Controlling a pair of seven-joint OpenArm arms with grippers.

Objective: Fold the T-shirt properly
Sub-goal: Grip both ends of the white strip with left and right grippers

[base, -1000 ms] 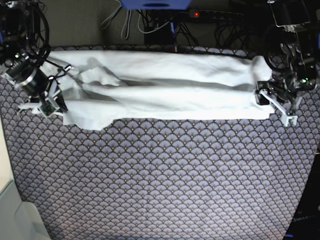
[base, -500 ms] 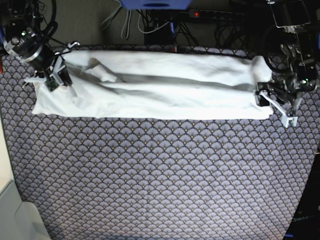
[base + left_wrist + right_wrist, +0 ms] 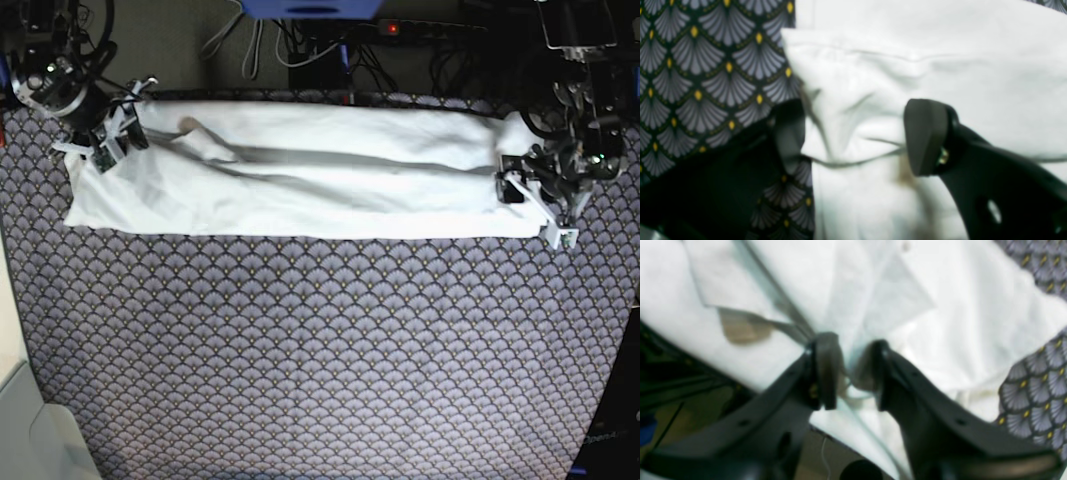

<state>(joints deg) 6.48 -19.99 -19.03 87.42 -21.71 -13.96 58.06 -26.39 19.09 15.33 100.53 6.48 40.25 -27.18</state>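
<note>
The white T-shirt (image 3: pixel 300 180) lay as a long band across the upper frame, lengthwise fold made; right gripper (image 3: pixel 850 373) was letting go of its cloth, left gripper (image 3: pixel 853 140) gaped over the other end, a crosswise fold seemingly due next

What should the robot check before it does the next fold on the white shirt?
1. T-shirt lies as one long band on the patterned table cover: ok.
2. Right gripper gripping its cloth: not ok, the jaws are opening.
3. Left gripper gripping its end: not ok, the jaws stand wide apart over the cloth.
4. Near edge of the band straight: ok.
5. Top layer smooth: not ok, creases run along it and bunch near the right gripper's end.
6. Sleeves tucked inside: cannot tell.
</note>
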